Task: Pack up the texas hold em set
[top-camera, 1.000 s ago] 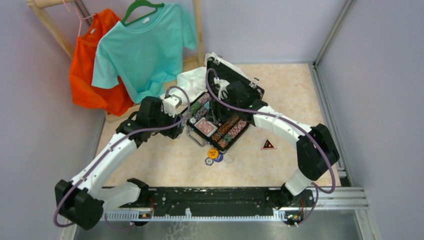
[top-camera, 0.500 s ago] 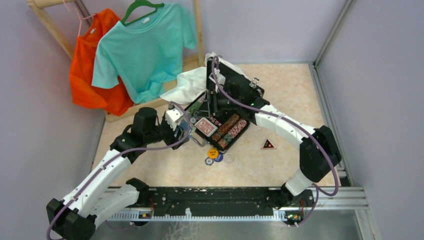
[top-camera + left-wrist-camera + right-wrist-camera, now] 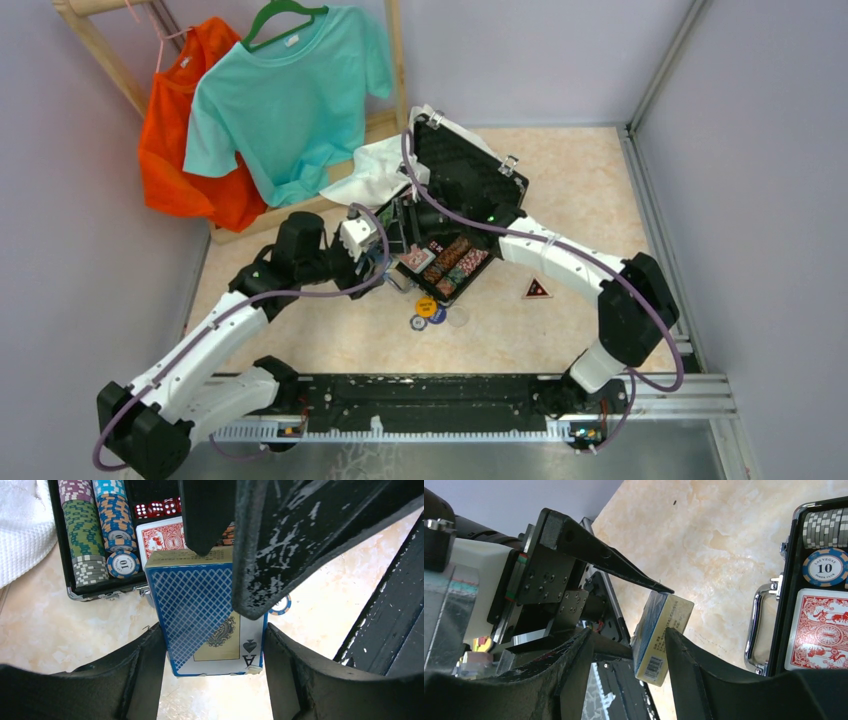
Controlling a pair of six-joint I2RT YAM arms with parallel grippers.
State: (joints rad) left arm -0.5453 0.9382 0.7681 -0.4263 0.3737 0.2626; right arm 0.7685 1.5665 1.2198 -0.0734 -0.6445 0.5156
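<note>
The black case (image 3: 478, 268) lies open, its lid (image 3: 470, 170) raised behind it. Rows of poker chips (image 3: 85, 535), a red card deck (image 3: 162, 537) and red dice (image 3: 157, 507) sit in its tray. Just off the case's near-left side, my left gripper (image 3: 214, 630) is shut on a blue card deck (image 3: 200, 605), holding it above the floor. My right gripper (image 3: 628, 631) reaches in from the case side and stands open astride that blue deck (image 3: 659, 630). One of its fingers (image 3: 684, 665) touches the deck's side and the other stands apart.
A yellow round button (image 3: 426, 306), loose chips (image 3: 436, 315) and a clear disc (image 3: 459, 317) lie in front of the case. A dark triangle (image 3: 537, 290) lies to the right. A white cloth (image 3: 375, 160) sits behind the case. Teal (image 3: 285, 90) and orange (image 3: 180, 140) shirts hang at back left.
My right gripper has swung left out of the case tray to the blue deck. My left gripper has carried the deck a little toward the case.
</note>
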